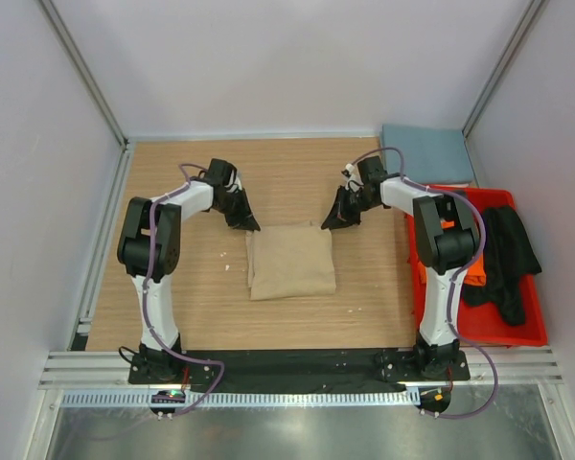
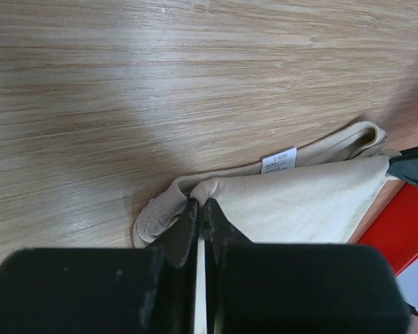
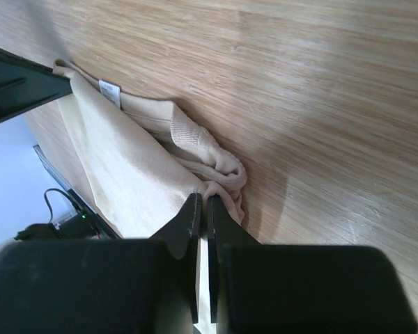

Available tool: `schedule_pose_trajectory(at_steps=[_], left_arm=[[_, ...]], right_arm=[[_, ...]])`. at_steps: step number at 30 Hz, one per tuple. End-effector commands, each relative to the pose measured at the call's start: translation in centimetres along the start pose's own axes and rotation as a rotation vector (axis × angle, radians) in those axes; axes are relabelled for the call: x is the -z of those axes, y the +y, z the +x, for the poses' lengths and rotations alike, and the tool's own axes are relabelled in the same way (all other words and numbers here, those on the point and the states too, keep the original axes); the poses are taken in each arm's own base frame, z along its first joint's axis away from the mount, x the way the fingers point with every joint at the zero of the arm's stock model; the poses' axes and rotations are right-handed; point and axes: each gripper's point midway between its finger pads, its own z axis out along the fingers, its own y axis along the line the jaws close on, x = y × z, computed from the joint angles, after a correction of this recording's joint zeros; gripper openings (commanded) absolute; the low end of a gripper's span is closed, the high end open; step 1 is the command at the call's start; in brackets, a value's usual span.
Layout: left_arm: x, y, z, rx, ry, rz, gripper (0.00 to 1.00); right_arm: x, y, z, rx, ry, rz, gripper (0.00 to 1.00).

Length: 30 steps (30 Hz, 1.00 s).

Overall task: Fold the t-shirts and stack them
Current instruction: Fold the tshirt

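Note:
A tan-beige t-shirt [image 1: 290,261] lies folded into a rough square at the middle of the table. My left gripper [image 1: 249,225] is at its far left corner, and the left wrist view shows the gripper [image 2: 200,203] shut, pinching a bunched edge of the tan cloth [image 2: 299,202]. My right gripper [image 1: 332,222] is at the far right corner. In the right wrist view that gripper [image 3: 203,200] is shut on a gathered fold of the same shirt [image 3: 125,160]. A slate blue-grey t-shirt [image 1: 426,153] lies folded at the back right. A black t-shirt [image 1: 506,259] and an orange one [image 1: 474,273] sit in the bin.
A red plastic bin [image 1: 527,331] stands along the right side of the table, beside the right arm. Grey walls with metal rails enclose the table on the left, back and right. Bare wood lies to the left of and behind the tan shirt.

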Motion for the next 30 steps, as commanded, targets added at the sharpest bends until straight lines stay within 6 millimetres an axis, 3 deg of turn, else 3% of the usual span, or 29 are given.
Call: schedule_pose_trajectory(at_steps=[1,8,13,17,22,30], left_arm=[[1.8,-1.9,-1.5,-0.026,-0.064,0.038,0.00],[6.2,-3.3,-0.2,-0.004,-0.114,0.045,0.00],[9.3,-4.3,1.0,0.010,-0.135,0.059,0.00],[10.5,-3.9,1.6,0.037,-0.141,0.027,0.00],[10.3,-2.8,1.9,0.079,-0.129,-0.017,0.00],[10.4,-1.0,0.6,0.107,-0.180,-0.094,0.00]], right_arm=[[1.5,2.6,-1.0,0.042,-0.035,-0.050,0.02],[5.4,5.8,-1.9,0.073,-0.116,-0.030,0.01],[7.4,7.9,-0.8,0.075,-0.123,-0.051,0.01],[7.6,9.4,-0.6,0.091,-0.124,-0.083,0.01],[6.6,10.0,-1.6,0.103,-0.122,-0.095,0.01],[5.7,10.7,-3.8,0.116,-0.133,-0.113,0.01]])
